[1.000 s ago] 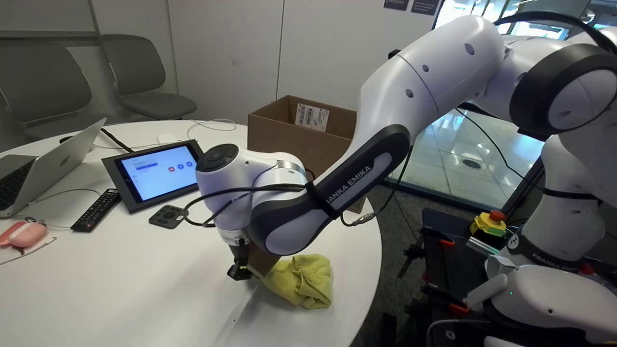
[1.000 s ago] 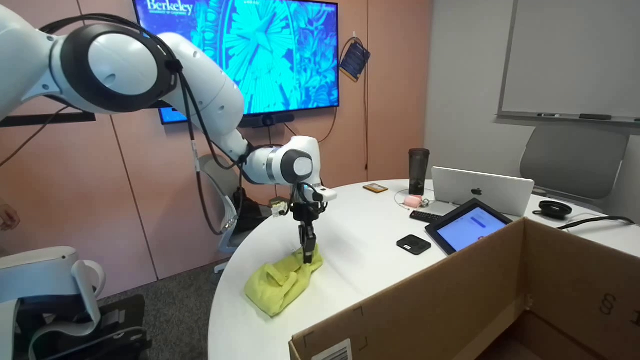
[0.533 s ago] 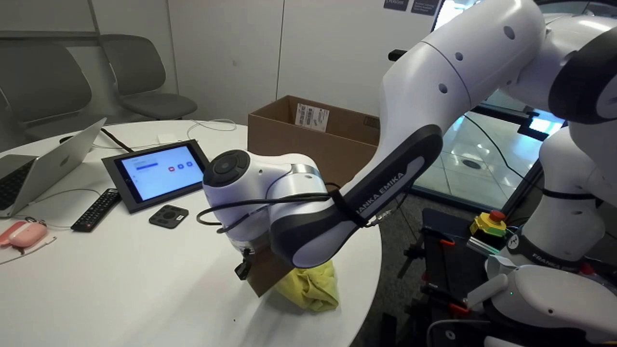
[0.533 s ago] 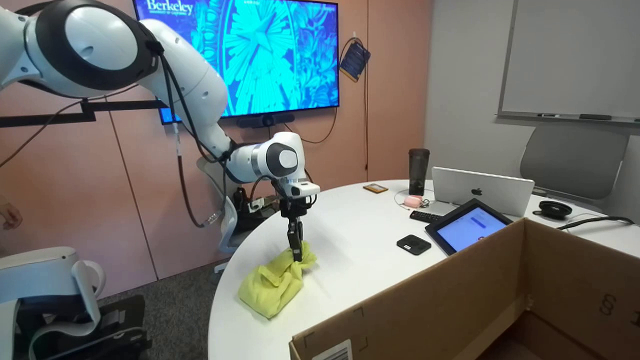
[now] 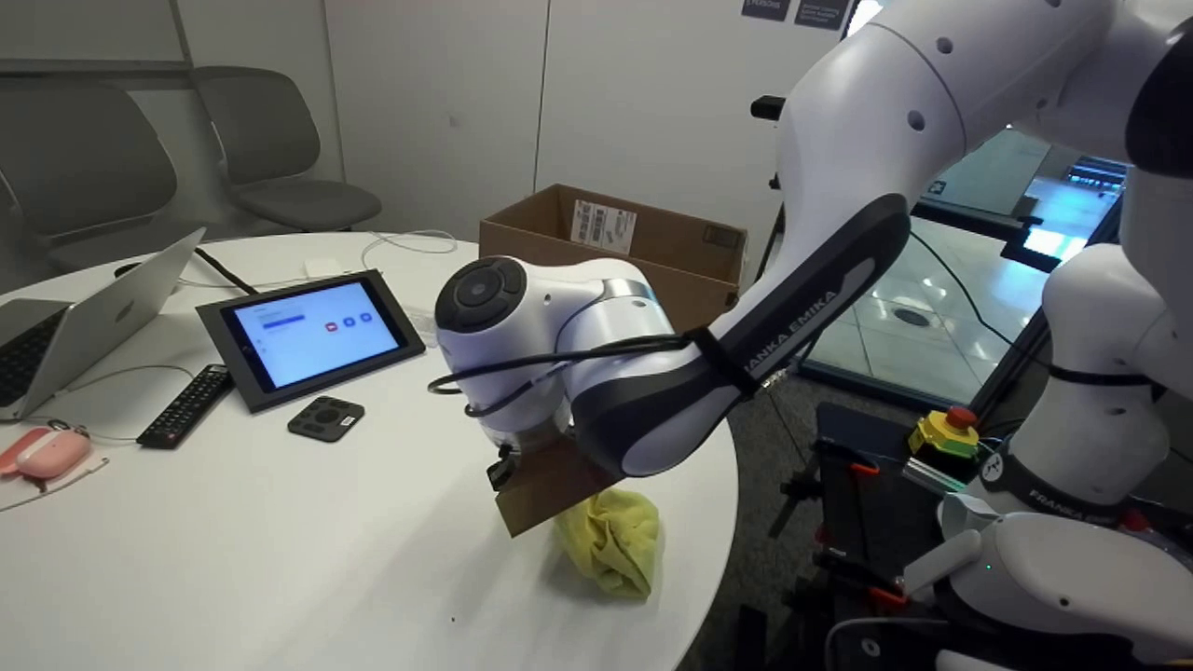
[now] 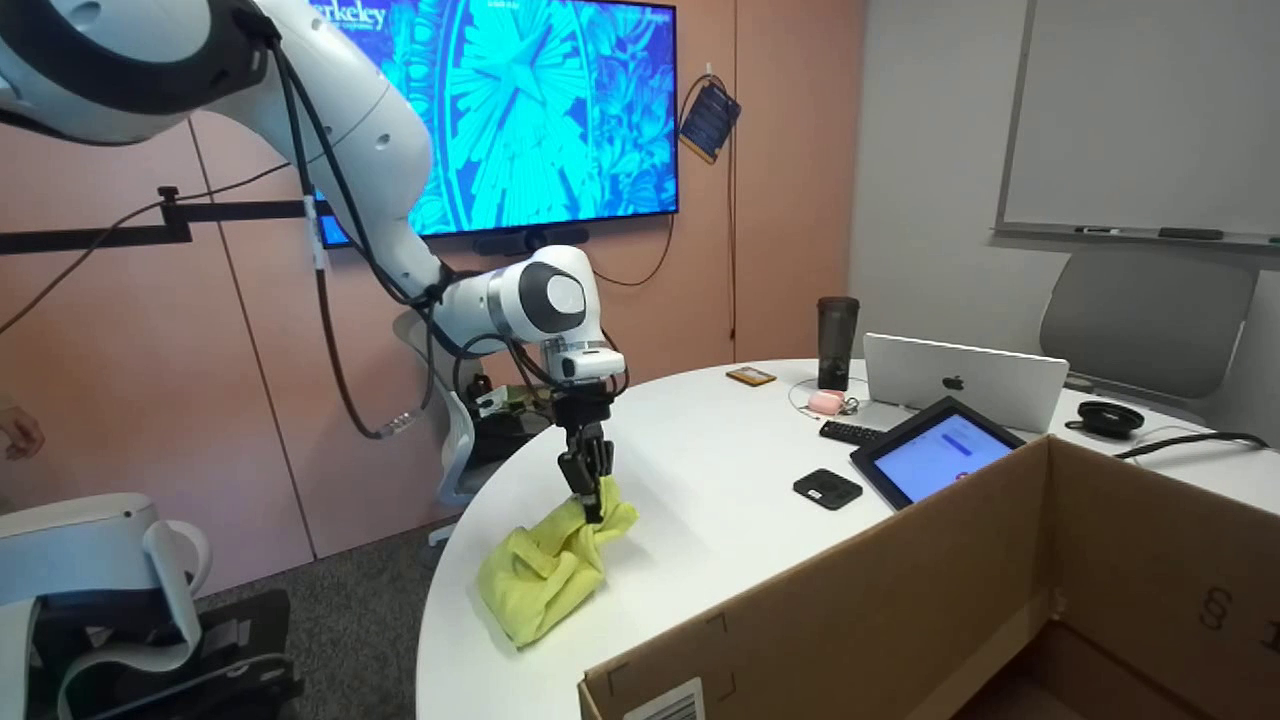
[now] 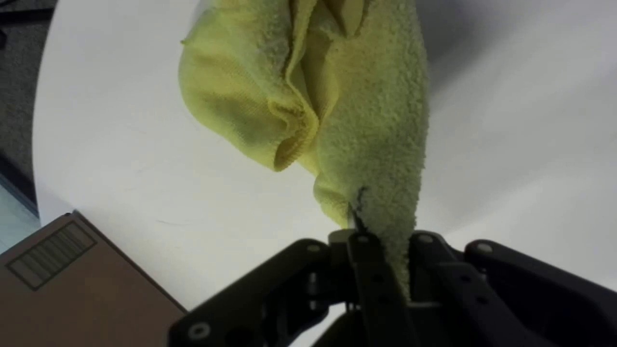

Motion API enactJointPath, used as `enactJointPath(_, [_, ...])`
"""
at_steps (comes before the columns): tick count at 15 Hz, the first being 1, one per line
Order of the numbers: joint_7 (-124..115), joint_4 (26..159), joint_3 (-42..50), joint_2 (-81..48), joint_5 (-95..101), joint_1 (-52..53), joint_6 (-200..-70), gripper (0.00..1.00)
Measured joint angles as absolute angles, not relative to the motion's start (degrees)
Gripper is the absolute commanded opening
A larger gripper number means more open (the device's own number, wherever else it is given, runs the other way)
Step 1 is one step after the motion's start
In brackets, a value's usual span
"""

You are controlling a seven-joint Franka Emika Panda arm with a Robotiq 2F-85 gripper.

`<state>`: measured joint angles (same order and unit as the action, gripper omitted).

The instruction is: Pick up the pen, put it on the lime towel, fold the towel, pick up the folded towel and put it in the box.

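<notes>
Right, my jaws are clamped on one end of the lime towel [image 7: 376, 120]: bunched, creased, fuzzy, one edge curled, outside the box [image 6: 850, 610].

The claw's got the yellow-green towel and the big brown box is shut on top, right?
Not quite: the big brown box is open on top, as both exterior views show. The claw does have the yellow-green towel.
</notes>
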<state>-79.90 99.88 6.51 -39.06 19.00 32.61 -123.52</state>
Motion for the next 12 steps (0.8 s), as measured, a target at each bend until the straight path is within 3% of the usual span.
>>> enactJointPath(12, [-85.97,103.81,2.06,-36.58,19.3,28.75,-111.68,0.04])
